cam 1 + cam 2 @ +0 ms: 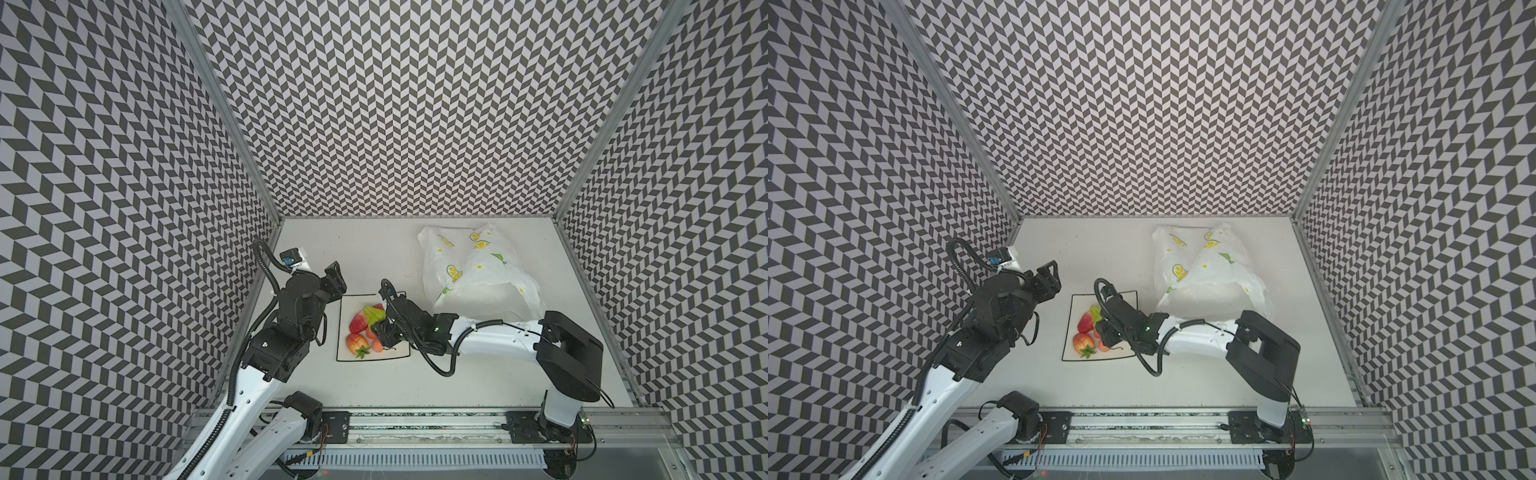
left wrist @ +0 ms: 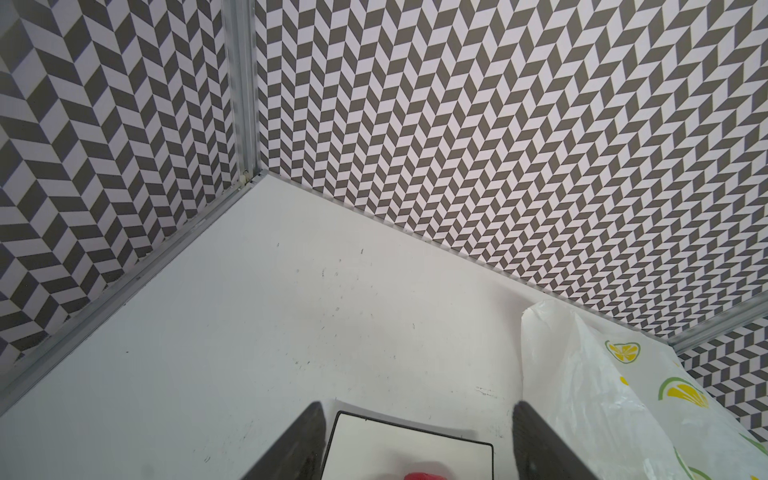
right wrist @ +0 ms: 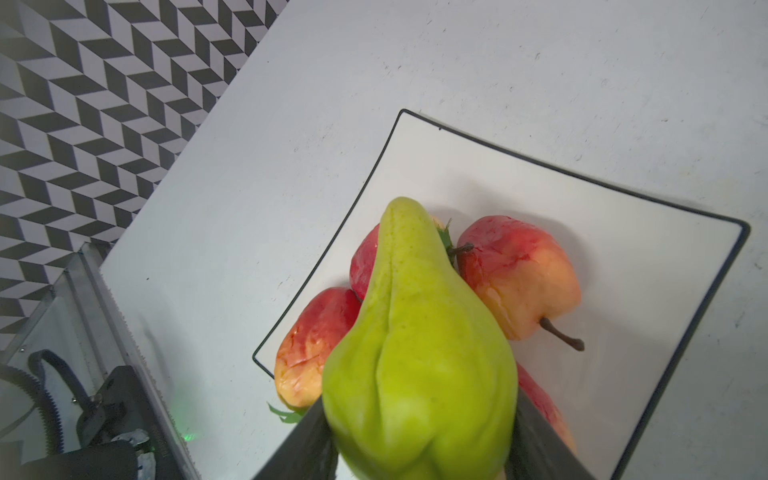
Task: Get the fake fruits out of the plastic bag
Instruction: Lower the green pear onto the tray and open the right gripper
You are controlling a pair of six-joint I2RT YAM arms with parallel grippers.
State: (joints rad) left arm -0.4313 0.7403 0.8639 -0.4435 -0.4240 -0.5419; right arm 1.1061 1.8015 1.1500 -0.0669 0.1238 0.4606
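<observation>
I'm pinching the green pear (image 3: 415, 353) by its fat end in the right fingers (image 3: 305, 446), neck pointing straight out from them, hanging just over the red fruits (image 3: 519, 274) on the plate (image 3: 623, 249). Left fingers (image 2: 301, 444) are sitting wide apart, empty, at the plate's far edge. Plastic bag (image 1: 478, 270) is lying farther back on the desk (image 1: 374, 382), nearer my right arm.

The pear (image 3: 415, 353) is cut off by the right wrist view's edge. The plate (image 1: 349, 305) is partly hidden by the right arm (image 1: 415, 326).
</observation>
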